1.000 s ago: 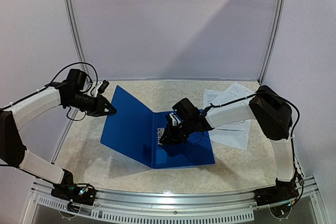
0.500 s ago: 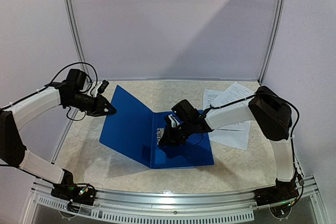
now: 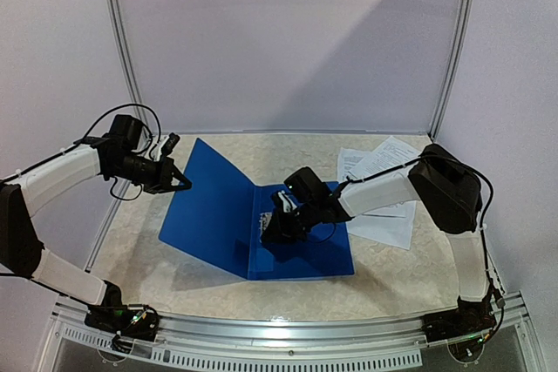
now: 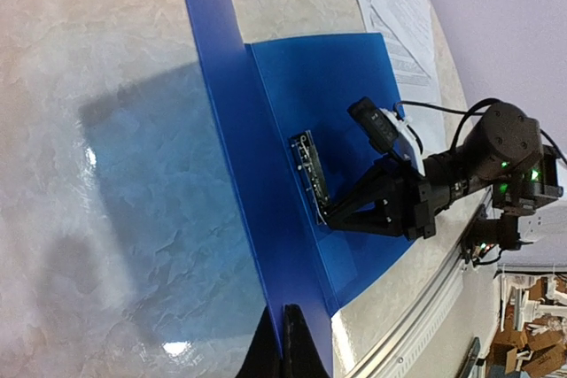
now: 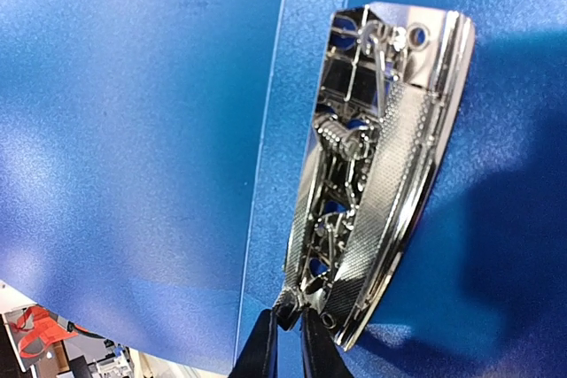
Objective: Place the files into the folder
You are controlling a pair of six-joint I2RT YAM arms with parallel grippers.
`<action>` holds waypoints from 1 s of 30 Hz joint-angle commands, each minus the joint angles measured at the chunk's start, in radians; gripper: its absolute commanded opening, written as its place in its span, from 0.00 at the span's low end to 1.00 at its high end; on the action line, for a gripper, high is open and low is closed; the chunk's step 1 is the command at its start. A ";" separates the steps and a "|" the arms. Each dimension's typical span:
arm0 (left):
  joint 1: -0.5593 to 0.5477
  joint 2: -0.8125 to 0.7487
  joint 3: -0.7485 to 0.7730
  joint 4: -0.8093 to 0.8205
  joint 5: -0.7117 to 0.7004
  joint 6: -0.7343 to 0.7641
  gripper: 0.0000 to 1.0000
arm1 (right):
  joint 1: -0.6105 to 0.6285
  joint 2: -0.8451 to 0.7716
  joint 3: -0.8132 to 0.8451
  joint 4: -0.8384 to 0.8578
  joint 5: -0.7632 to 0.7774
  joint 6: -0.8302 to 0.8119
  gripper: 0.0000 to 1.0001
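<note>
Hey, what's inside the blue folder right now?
Only the metal clip at the spine, its end pinched by the right gripper; no sheets in the folder. The files lie on the table beside it. Whatever's under the clip is covered.

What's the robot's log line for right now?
left gripper: shut on folder cover, raised | right gripper: pinching metal clip end | files: on table beside folder, not in
</note>
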 commanded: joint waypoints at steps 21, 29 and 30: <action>0.026 -0.028 -0.008 -0.008 -0.002 0.027 0.00 | 0.001 0.101 -0.043 -0.142 0.164 -0.043 0.00; 0.026 -0.028 -0.007 -0.011 -0.003 0.031 0.00 | 0.002 0.096 -0.064 -0.181 0.244 -0.061 0.00; 0.027 -0.029 -0.006 -0.012 -0.004 0.033 0.00 | 0.001 0.092 -0.066 -0.184 0.253 -0.063 0.00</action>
